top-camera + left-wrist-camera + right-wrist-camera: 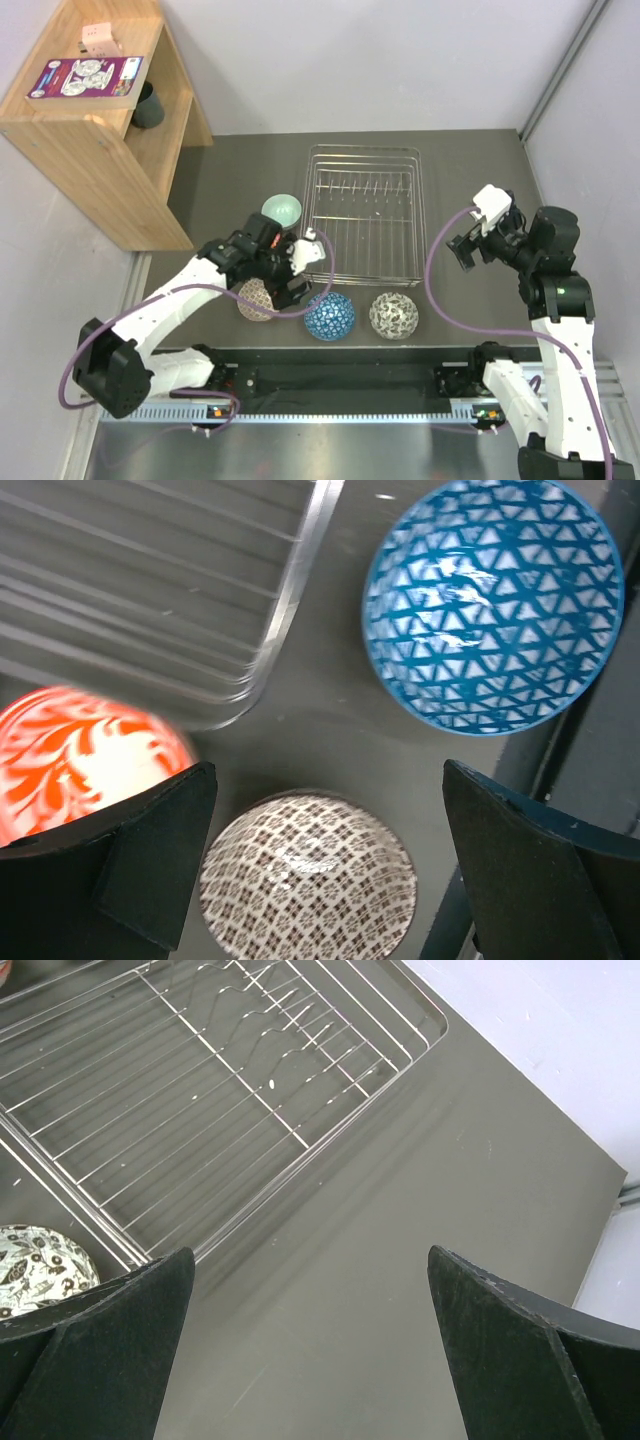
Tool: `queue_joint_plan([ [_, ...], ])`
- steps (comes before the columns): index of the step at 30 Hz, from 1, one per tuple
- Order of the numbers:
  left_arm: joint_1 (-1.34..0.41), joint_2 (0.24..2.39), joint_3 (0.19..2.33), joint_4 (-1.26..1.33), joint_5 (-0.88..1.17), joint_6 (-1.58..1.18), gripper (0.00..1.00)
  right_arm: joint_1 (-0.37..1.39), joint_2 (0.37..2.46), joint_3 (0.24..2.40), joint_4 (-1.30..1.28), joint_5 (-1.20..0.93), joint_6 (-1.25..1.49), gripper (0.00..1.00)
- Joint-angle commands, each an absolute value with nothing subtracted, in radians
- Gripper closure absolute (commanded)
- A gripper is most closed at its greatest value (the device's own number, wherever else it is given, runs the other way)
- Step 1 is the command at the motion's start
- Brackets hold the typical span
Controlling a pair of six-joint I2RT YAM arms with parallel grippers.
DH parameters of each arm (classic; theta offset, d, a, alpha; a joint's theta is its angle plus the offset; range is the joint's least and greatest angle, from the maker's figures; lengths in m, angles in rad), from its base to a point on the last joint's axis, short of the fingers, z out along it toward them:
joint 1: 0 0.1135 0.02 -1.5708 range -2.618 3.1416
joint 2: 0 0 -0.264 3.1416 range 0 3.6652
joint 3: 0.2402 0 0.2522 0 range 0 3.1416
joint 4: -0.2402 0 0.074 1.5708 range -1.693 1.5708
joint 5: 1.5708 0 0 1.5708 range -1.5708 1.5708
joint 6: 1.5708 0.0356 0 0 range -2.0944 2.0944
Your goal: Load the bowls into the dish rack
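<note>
Directly beneath left gripper point(328, 805), brown mesh bowl point(305, 880)

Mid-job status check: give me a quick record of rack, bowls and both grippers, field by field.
rack: dish rack, no bowls in it
bowls outside rack: mint green bowl, red-orange floral bowl, mesh bowl, blue bowl, grey-white bowl
left gripper: open, over the mesh bowl, holding nothing
right gripper: open, empty, beside the rack's right edge
</note>
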State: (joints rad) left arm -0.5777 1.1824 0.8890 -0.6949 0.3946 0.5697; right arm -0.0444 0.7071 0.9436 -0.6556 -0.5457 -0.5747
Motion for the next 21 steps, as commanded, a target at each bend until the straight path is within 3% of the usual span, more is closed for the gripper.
queue_joint_plan([
  [1, -0.626, 1.215, 0.908, -0.718, 0.405, 0.583, 0.01, -0.055, 0.689, 0.943, -0.647, -0.584, -0.603, 0.0],
  [21, -0.782, 1.408, 0.953, -0.635, 0.376, 0.519, 0.01, -0.055, 0.647, 0.885, -0.632, -0.563, -0.614, 0.0],
])
